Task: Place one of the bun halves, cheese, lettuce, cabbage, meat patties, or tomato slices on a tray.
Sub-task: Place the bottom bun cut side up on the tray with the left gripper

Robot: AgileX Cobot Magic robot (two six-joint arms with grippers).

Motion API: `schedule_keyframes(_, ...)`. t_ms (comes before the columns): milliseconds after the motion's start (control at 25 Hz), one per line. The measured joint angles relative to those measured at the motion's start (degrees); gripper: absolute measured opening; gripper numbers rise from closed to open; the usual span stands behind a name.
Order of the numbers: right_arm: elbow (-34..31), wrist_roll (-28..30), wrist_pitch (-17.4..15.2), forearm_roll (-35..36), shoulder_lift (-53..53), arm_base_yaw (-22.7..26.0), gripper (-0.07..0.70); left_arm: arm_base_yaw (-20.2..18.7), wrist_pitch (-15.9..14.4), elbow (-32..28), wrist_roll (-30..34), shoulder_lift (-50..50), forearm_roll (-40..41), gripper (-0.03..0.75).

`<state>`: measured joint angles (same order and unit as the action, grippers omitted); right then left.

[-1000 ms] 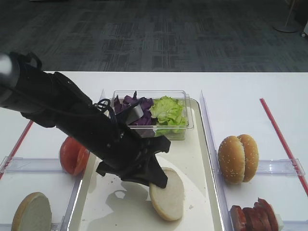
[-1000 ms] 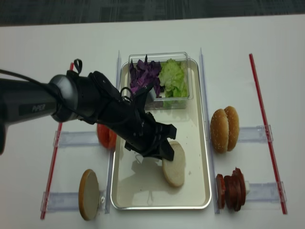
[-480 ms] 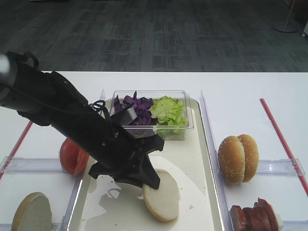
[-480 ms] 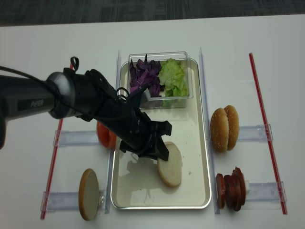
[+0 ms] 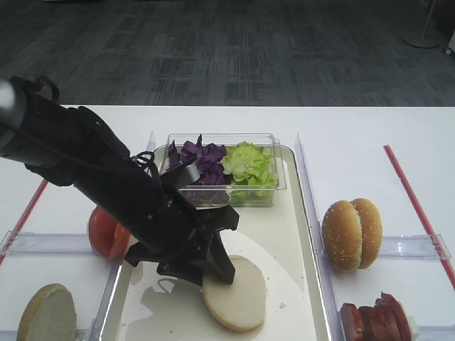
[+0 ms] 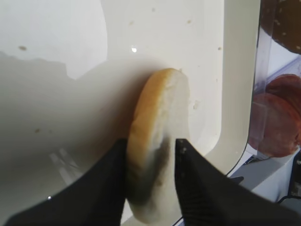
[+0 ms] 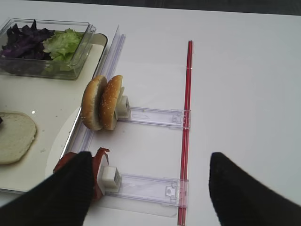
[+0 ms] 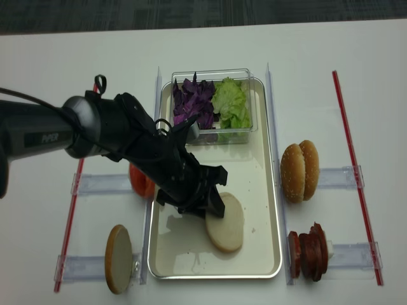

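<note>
A white table (image 5: 355, 142) stands before a dark grey carpet floor. In the middle of the table lies a metal tray (image 8: 267, 190), long side running from the far edge to the near edge.

At the far end of the tray sits a clear box (image 8: 245, 79) with purple cabbage (image 8: 194, 98) on its left side and green lettuce (image 8: 230, 101) on its right side.

A bun half (image 8: 224, 222) lies tilted on the tray, cut face up, in the near half and a little right of the middle. The left gripper (image 8: 206, 204) is low over the tray at the left edge of this bun half. In the left wrist view the two black fingers (image 6: 197, 188) stand on both sides of the bun half's rim, close to it. The jaws are partly open; I cannot tell if they press it or only stand beside it.

The right gripper (image 7: 146, 188) is seen only in its own wrist view, over the right part of the table. Its two fingers are well apart and hold nothing.

Left of the tray, a tomato slice (image 8: 141, 181) stands in a clear rack, and another bun half (image 8: 118, 258) stands near the near-left corner. Right of the tray stand two bun halves together (image 8: 300, 171), and nearer the near edge some red meat slices (image 8: 310, 251). Two red strips (image 8: 353, 159) run along the table sides.
</note>
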<state>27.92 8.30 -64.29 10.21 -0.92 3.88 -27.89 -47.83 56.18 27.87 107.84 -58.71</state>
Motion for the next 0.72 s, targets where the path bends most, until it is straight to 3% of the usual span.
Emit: schedule_keyframes(720,0.0,0.0,0.0,0.0,0.0,0.0,0.537,2.0,0.8,0.0,-7.3,-2.8,12.3,0.278)
